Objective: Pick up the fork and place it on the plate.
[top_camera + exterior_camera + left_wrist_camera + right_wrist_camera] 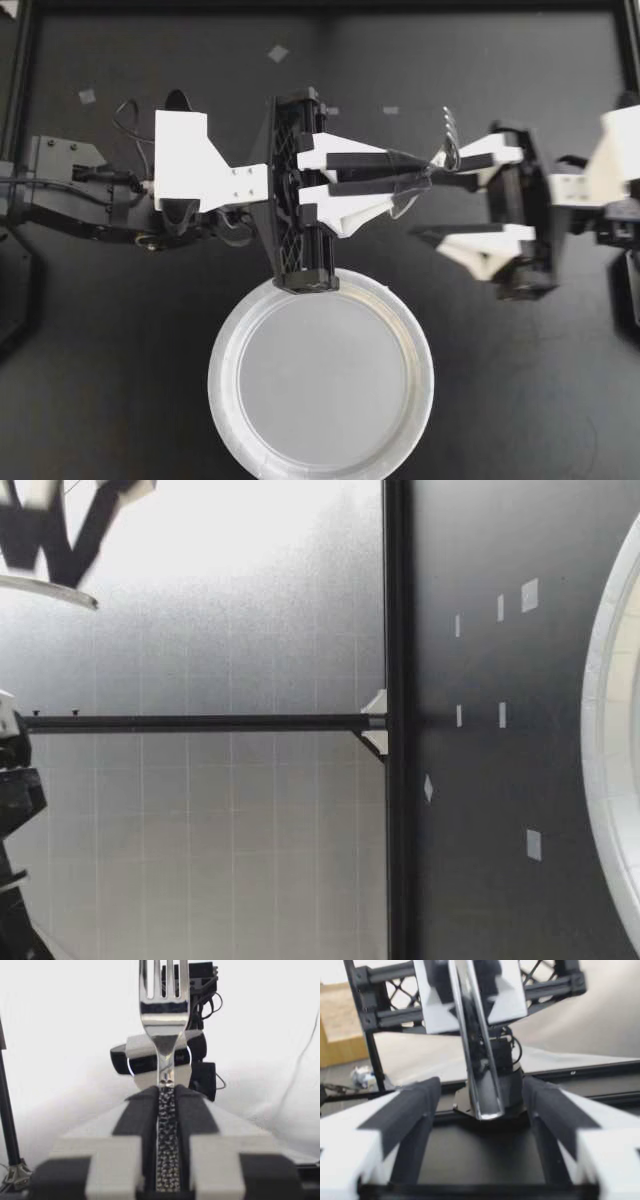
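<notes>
Both fingers of my left gripper (425,170) are pressed together on the fork (450,133), one on each side of its handle, so the grip is firm. In the left wrist view the patterned handle fills the narrow slot between the dark pads (137,1120). The fork's (164,1015) neck and tines stick out from the fingertips, crosswise to the gripper's line.

Just past those tines my right gripper (428,197) faces the left one, its fingers spread wide and closed on nothing. In the right wrist view the fork (477,1060) stands in the gap between that gripper's two pads (410,1105), with clear space on either side. The left gripper's white fingers and black lattice frame (375,995) stand beyond it.

The fork is up in the air and not over the plate (222,370). The plate lies on the table (520,400) to one side of the left gripper, its rim just under the gripper's frame in the top view. Farther off on the other side, small tape squares (278,53) dot the table.
</notes>
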Robot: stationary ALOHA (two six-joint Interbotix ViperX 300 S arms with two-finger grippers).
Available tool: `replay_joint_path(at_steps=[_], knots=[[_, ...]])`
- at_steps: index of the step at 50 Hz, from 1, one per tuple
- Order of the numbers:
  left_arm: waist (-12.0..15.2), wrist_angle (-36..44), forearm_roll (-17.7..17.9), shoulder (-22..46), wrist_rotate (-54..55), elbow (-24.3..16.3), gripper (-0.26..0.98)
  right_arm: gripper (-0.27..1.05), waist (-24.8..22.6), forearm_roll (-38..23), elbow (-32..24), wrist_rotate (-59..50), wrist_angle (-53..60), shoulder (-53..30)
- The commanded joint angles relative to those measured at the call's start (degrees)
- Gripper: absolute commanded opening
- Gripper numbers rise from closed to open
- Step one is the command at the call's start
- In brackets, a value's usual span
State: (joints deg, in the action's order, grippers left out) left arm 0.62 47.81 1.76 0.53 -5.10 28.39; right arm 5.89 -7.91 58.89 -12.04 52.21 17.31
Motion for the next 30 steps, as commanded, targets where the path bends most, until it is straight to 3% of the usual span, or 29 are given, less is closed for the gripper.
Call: replay_joint_path(at_steps=[1,12,24,30], knots=[[0.09,0.62,-0.18,-0.88,0.09,-0.62,0.04,0.69,-0.18,-0.26,-1.85,-0.18,0.53,-0.70],[0.09,0.70,-0.35,-0.79,0.09,-0.53,0.03,0.62,-0.18,-0.26,-2.11,-0.18,0.53,-1.49],[0.18,0.62,-0.35,-0.09,0.18,-0.53,0.03,0.32,-0.18,-0.70,-2.02,0.09,0.62,-1.67],[0.09,0.70,-0.35,0.00,0.35,-0.53,0.04,0.24,-0.18,-1.76,-2.02,0.09,0.53,-1.67]])
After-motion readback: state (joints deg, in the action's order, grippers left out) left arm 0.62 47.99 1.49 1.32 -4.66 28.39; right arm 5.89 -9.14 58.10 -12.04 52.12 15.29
